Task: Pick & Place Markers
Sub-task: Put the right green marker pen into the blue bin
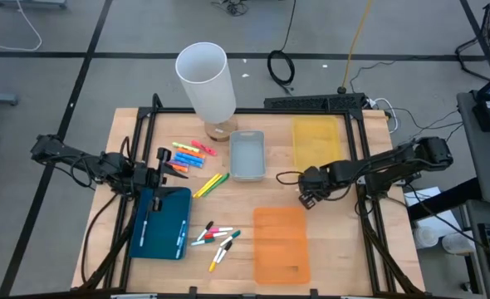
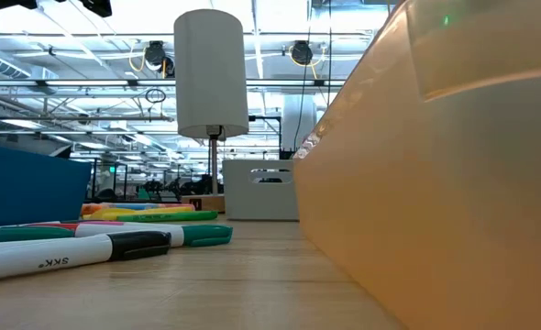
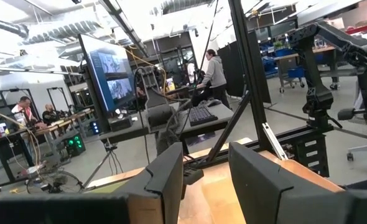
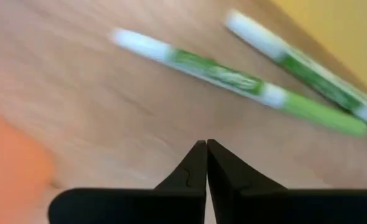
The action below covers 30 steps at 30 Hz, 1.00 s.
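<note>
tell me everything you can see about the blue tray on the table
The blue tray is a flat, dark teal rectangle with rounded corners and a low rim, plastic by the look of it. It lies flat on the wooden table near the front left, slightly skewed. Three thin white-bodied markers lie lengthwise inside it, one near the left long side and two together near the right. The left gripper hangs over its far edge. The loose markers to its right lie apart from it.

- The wooden table [image 1: 112, 141] carries everything, with a black frame along its edges.
- On it lie four flat trays: dark blue [image 1: 161, 223], grey [image 1: 247, 154], yellow [image 1: 316, 141] and orange [image 1: 281, 243].
- Neon markers [image 1: 192, 155] lie clustered near the tall white cylinder [image 1: 205, 81].
- White-bodied markers [image 1: 218, 239] lie scattered between the blue and orange trays.
</note>
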Available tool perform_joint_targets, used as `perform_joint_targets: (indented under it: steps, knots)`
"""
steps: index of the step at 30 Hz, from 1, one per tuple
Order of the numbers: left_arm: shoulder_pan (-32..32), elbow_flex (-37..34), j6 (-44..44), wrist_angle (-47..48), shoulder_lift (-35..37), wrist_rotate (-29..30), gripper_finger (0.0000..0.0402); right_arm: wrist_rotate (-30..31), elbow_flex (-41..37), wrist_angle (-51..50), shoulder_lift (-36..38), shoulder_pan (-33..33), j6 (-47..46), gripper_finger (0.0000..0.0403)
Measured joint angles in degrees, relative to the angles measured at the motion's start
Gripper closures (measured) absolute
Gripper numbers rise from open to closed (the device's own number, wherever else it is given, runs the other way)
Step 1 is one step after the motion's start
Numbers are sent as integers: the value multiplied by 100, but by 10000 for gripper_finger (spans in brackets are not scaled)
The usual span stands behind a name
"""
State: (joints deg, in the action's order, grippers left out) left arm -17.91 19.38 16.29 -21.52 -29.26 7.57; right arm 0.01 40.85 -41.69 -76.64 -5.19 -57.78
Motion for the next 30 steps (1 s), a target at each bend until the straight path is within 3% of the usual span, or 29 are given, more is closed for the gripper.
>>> perform_joint_targets:
  steps: [4,9,15,21,24,30]
  knots:
    - [0,0,-2,15,0,2,266,278,63,56,392,-253,49,403]
    - [0,0,-4,31,2,2,266,1087,83,566,1019,-702,1205,403]
    - [0,0,-21,33,2,2,266,2134,79,600,1307,-956,1944,385]
    - [0,0,-26,33,2,2,266,2049,-193,700,944,-955,2634,305]
    - [0,0,-26,35,2,2,266,1698,-334,753,632,-955,3126,271]
    - [-1,0,-4,35,0,2,266,1633,-353,754,223,-844,3492,258]
